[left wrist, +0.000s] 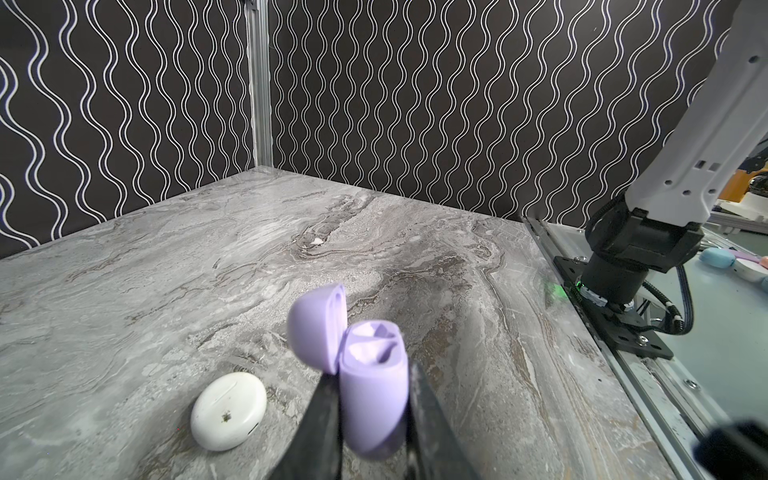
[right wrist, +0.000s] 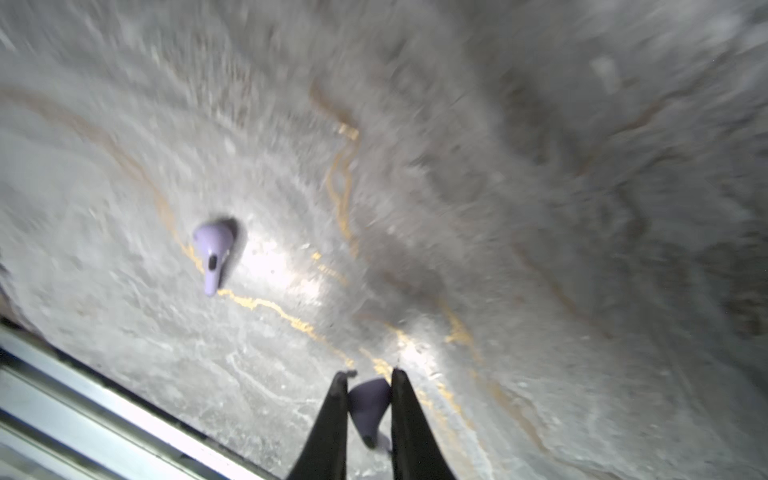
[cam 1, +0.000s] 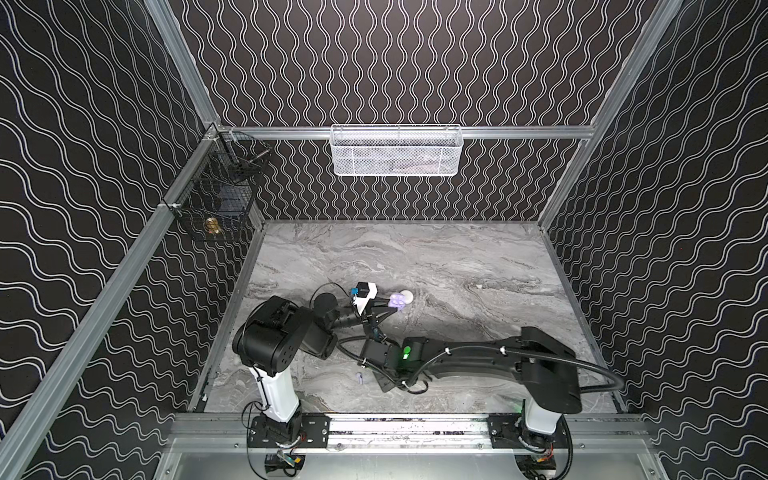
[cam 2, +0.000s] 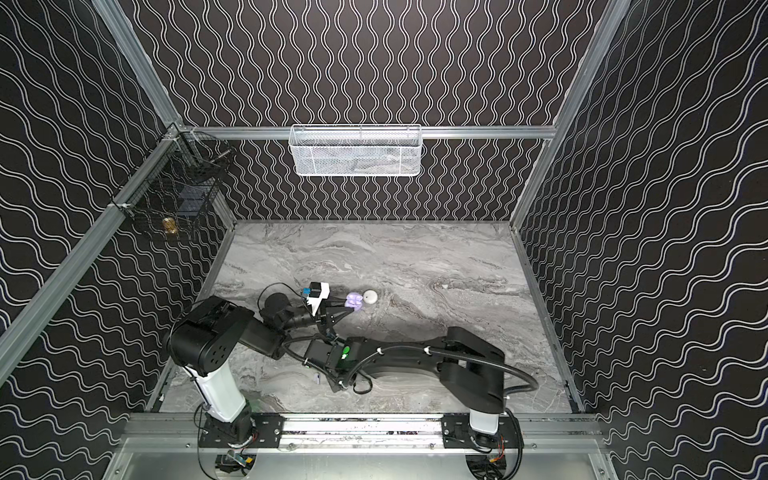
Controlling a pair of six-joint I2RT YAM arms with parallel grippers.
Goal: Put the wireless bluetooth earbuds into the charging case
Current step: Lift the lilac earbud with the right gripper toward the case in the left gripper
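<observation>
We are looking at an early stage of the task. The left gripper (left wrist: pixel 372 376) is clamping the lavender charging case (left wrist: pixel 374 403) by its body and keeping it upright. The lid (left wrist: pixel 316 328) is hinged open, and both of the 2 sockets are looking empty to us. The right gripper (right wrist: pixel 371 374) is pinching the held lavender earbud (right wrist: pixel 368 405) between its fingertips, low over the table (left wrist: pixel 415 232) near the front rail. The loose lavender earbud (right wrist: pixel 214 253) is lying on the marble, well apart from the case. So we are judging that 0 earbuds are seated. The held one is yet to be carried to the case and pushed in, and the loose one is yet to be picked up. The white case (left wrist: pixel 228 409) is lying closed just beside the lavender one.

We are not finding the white earbuds with any certainty. A small white speck (cam 1: pixel 479 286) farther out on the table may be 1 of them, but it is too small to tell. The right wrist view is blurring, and the fingers are covering part of the held earbud, so its orientation is hard to read. In both top views the right gripper's tips are hiding under its own wrist. The lavender case is lifted off the table.
</observation>
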